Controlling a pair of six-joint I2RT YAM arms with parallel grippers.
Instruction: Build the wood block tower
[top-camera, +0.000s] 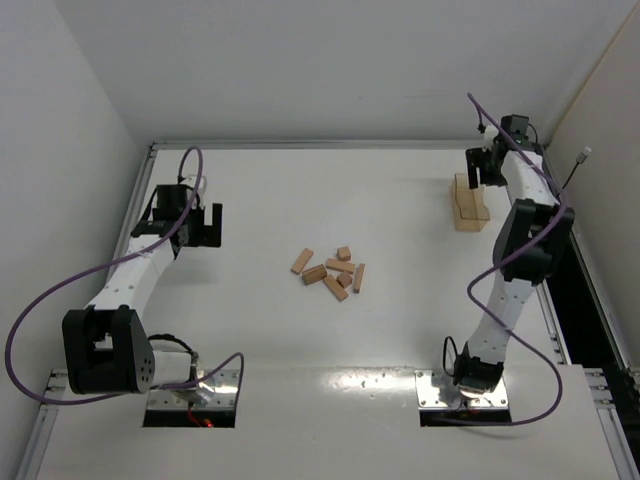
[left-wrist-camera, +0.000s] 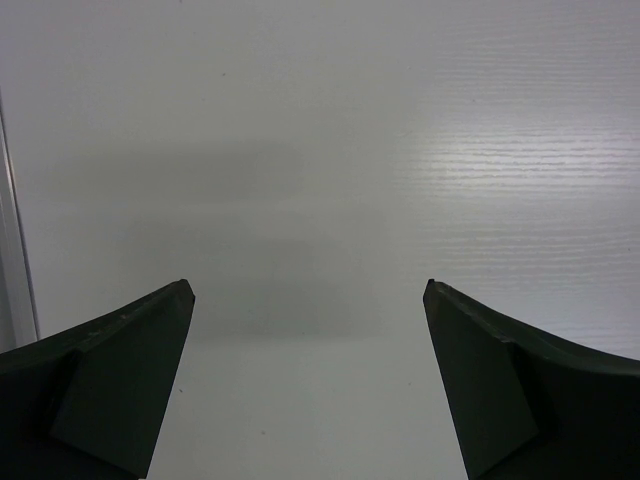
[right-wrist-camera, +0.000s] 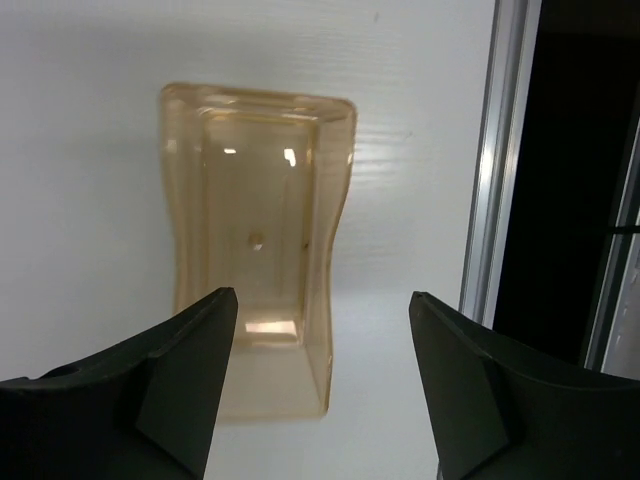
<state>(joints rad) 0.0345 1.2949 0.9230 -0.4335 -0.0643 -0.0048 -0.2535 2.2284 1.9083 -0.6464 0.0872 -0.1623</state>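
Note:
Several small wooden blocks (top-camera: 331, 272) lie loose in a scattered pile at the middle of the white table. My left gripper (top-camera: 205, 224) hangs open and empty over the far left of the table, well left of the blocks; its wrist view shows only bare table between the fingers (left-wrist-camera: 120, 380). My right gripper (top-camera: 484, 168) is open and empty at the far right, just above a clear amber plastic box (top-camera: 470, 205). In the right wrist view the box (right-wrist-camera: 255, 250) lies empty, its open side facing the camera.
A metal rail (right-wrist-camera: 495, 170) runs along the table's right edge, with a dark gap beyond it. White walls close in the table at the back and left. The arm bases stand at the near edge.

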